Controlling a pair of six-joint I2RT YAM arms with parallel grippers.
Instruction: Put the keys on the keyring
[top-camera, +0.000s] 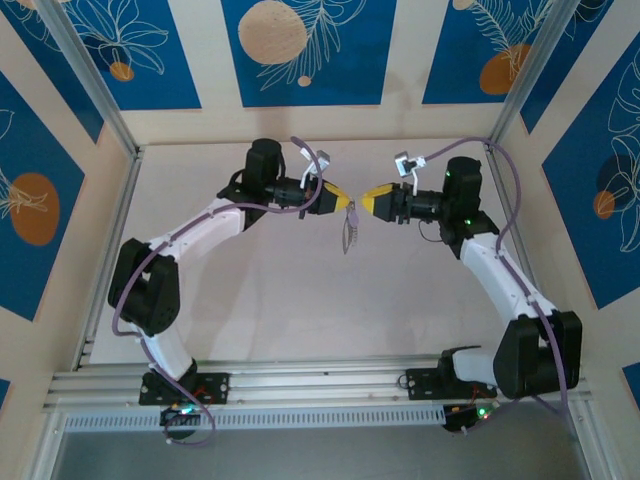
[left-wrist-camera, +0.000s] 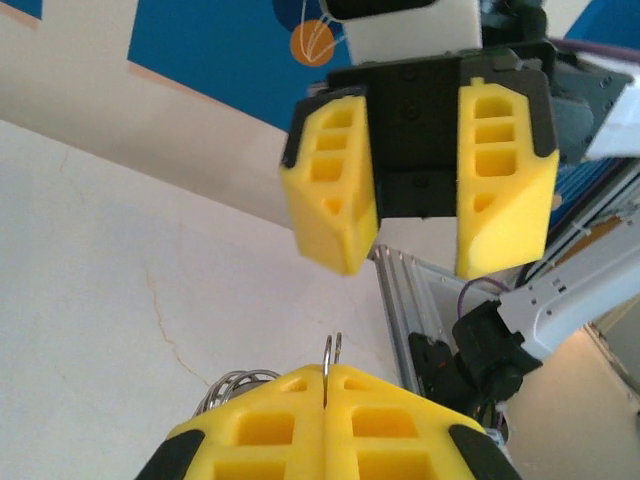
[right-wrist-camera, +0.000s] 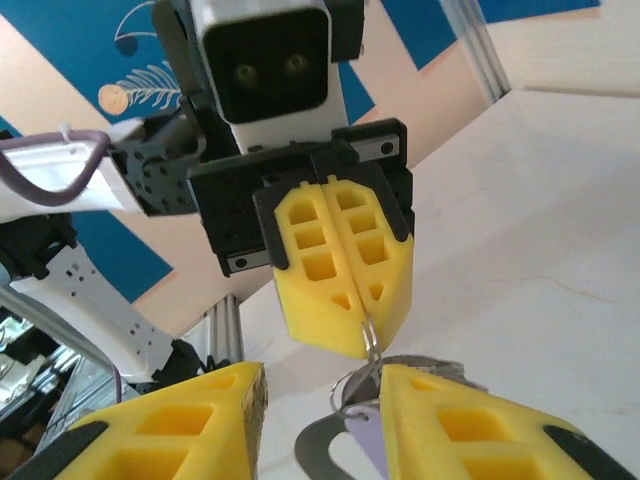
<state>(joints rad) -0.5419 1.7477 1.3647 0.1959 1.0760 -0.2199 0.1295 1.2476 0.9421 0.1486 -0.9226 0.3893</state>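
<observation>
My left gripper (top-camera: 345, 200) is shut on the keyring (left-wrist-camera: 331, 352), whose thin double wire sticks out between its yellow fingertips. The ring and its bundle of keys (top-camera: 349, 235) hang below that gripper, above the table's middle. In the right wrist view the left gripper (right-wrist-camera: 358, 335) pinches the keyring (right-wrist-camera: 370, 335), and the key with the lilac head (right-wrist-camera: 368, 440) hangs under it, close against the inner side of one right finger. My right gripper (top-camera: 368, 203) faces the left one tip to tip. Its jaws stand open, and nothing is pinched between them. The left wrist view shows the right gripper (left-wrist-camera: 412, 265) open.
The pale table (top-camera: 300, 310) lies below both grippers. An aluminium rail (top-camera: 320, 385) runs along the near edge by the arm bases. Walls with blue panels (top-camera: 300, 50) close in the back and sides.
</observation>
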